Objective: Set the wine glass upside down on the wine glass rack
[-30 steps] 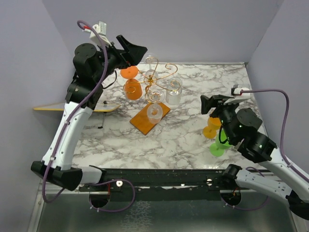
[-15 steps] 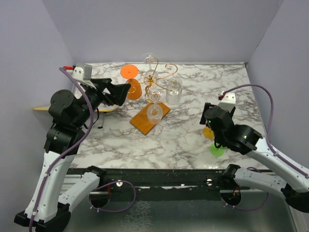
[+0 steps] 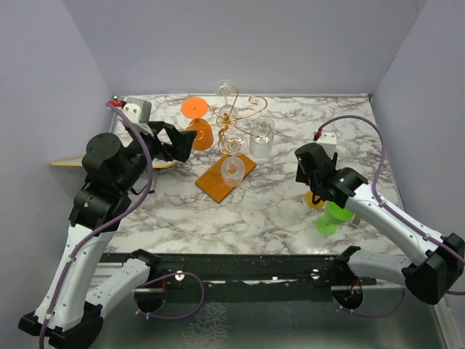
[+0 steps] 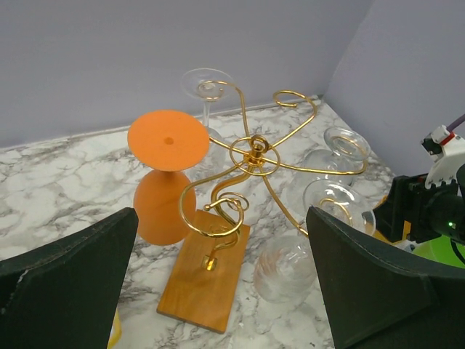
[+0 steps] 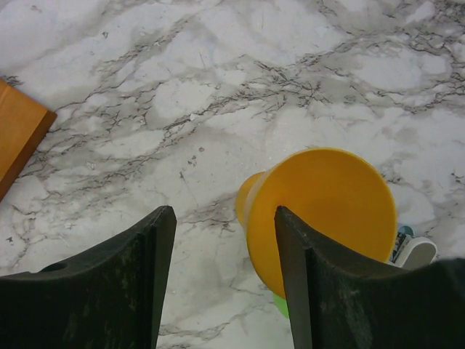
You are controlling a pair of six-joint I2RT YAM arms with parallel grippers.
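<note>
Yellow wine glass (image 5: 320, 211) sits on the table (image 5: 145, 73) just ahead of the right hand (image 5: 223, 218), newly lowered, spread but narrowing for pickup, while the wide-spread left hand (image 4: 221, 214) has backed off the wine glass rack (image 4: 254, 149) beyond, orange glass (image 4: 167, 138) hung.

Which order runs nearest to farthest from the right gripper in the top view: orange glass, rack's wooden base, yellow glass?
1. yellow glass, just beside the right gripper, table's right.
2. wooden base, centre.
3. orange glass, left of the rack.
</note>
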